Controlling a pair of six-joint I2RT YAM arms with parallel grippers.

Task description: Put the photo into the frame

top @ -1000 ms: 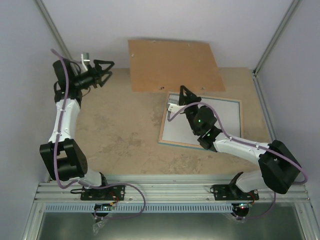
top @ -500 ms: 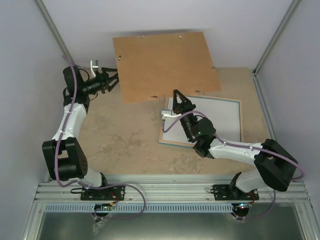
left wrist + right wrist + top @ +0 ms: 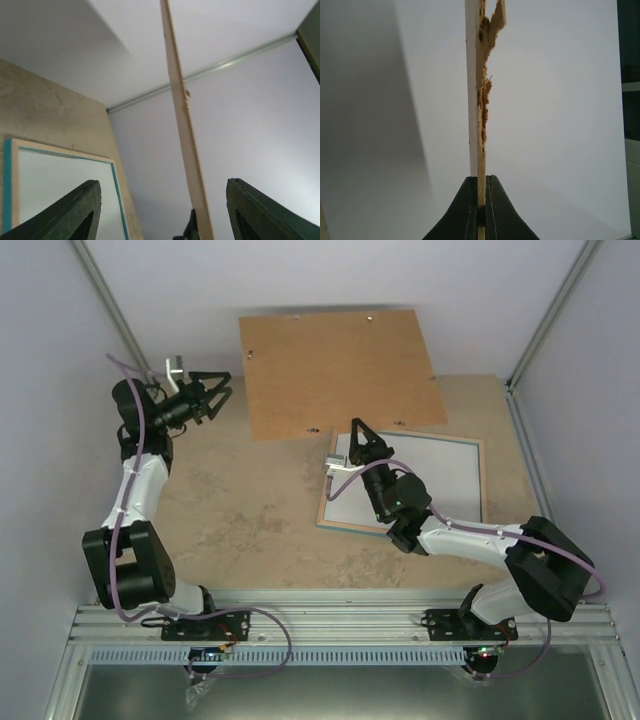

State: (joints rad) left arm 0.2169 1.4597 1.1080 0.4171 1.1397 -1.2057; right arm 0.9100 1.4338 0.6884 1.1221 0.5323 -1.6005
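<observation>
Wooden frame (image 3: 482, 480); matt fibreboard backing board (image 3: 340, 370), rough-edged.

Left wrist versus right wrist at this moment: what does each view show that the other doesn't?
Only the left wrist view: the frame lying flat on the table, and the left gripper open, clear of the board. Only the right wrist view: the right gripper shut on the board, and the chipped, splintered stretch of its edge. Both: the thin brown board seen edge-on against the pale wall.
</observation>
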